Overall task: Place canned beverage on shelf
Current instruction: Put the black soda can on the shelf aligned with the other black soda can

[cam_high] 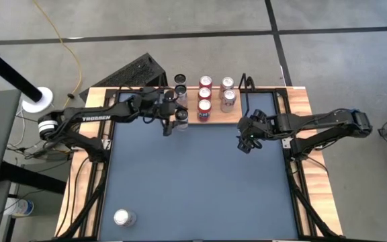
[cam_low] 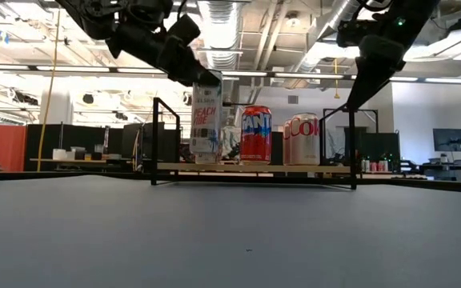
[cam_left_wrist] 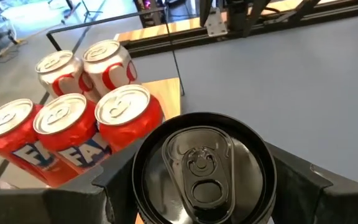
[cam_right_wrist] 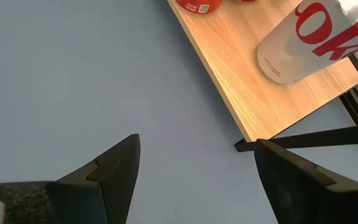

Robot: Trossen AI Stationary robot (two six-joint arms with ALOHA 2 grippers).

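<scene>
**Tall can held at the shelf's left end**

The tall white can (cam_low: pixel 206 120), dark-lidded from above, sits upper centre in the high view, just left of the red Fanta cans (cam_high: pixel 204 107). In the low view its base is at the level of the light-wood shelf (cam_low: pixel 326 167), at the board's left end; whether it rests on the board or hangs just off it cannot be told. The left gripper (cam_high: pixel 173 115) clasps the can, one finger on each side of its rim in the left wrist view. Three red cans and two silver Coke cans (cam_high: pixel 228 92) stand at the middle and right of the board, with spare room in front of the Coke cans as well as at that left edge, close against the nearest red can.

The right gripper (cam_high: pixel 247 140) hangs right of centre over the dark-blue tabletop (cam_high: pixel 200 188), fingers spread wide around nothing, just off the shelf's front right corner. One silver can (cam_high: pixel 123 217) stands alone at lower left, with wide bare table between
</scene>
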